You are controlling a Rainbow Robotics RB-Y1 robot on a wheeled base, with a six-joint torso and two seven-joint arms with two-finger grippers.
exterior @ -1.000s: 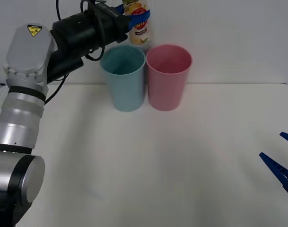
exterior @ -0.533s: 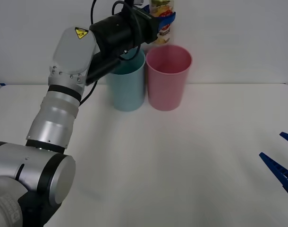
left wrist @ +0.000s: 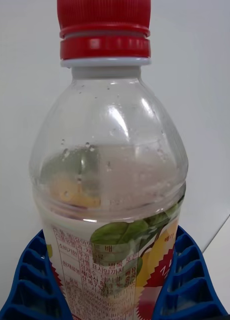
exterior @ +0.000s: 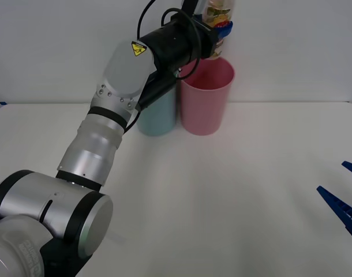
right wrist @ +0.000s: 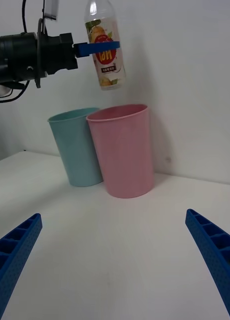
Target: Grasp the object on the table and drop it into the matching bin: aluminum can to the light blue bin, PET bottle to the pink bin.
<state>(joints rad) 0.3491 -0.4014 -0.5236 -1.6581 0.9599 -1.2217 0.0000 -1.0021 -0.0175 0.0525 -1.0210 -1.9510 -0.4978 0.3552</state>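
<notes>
PET bottle point(right wrist: 106, 45) hangs upright in the air, above the rim of the pink bin point(right wrist: 125, 150), and you can see it clamped at its label between the two blue fingers of the left hand point(left wrist: 115, 295), which reaches in from the light blue bin's point(right wrist: 77, 147) side. Your right hand point(right wrist: 115, 260) waits low over the white worktop point(exterior: 222, 190), well apart from the bins, fingers spread wide with nothing between them. You have one bottle, one pink bin and one light blue bin; the two bins stand upright, touching side by side.
</notes>
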